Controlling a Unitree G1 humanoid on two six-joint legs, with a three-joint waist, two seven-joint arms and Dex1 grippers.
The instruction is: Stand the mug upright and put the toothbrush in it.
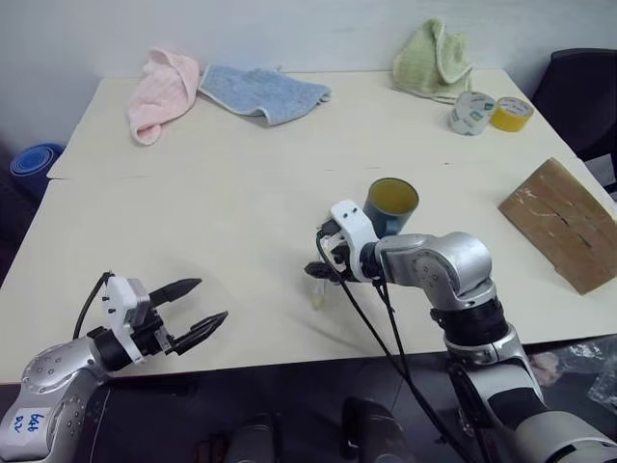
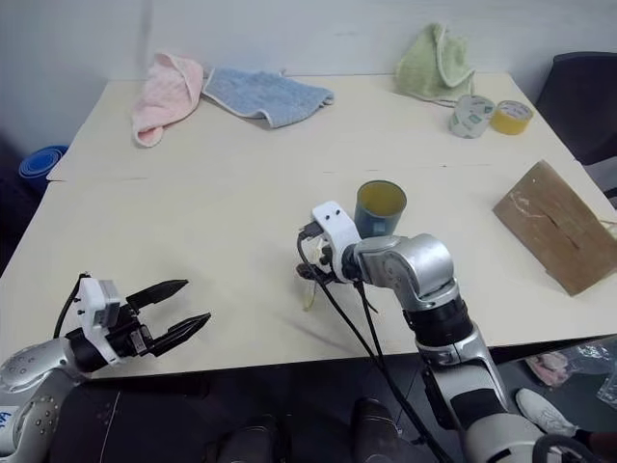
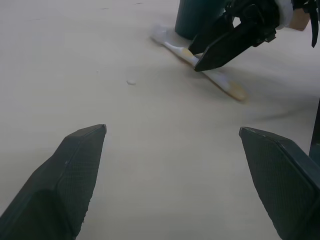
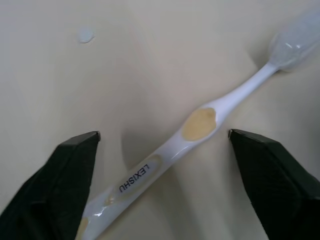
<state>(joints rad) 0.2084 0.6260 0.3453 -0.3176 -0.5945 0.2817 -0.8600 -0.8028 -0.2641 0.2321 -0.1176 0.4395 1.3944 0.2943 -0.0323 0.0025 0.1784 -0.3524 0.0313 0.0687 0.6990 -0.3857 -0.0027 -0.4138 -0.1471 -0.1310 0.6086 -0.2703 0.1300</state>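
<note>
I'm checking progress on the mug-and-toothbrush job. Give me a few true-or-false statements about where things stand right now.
1. The mug stands upright on the table. True.
2. The toothbrush is inside the mug. False: it lies flat on the table beside the mug.
3. The right gripper has its fingers open on either side of the toothbrush. True.
4. The left gripper holds the mug. False: it is open with nothing between its fingers, away from the mug.
5. Three towels lie along the far edge. True.
</note>
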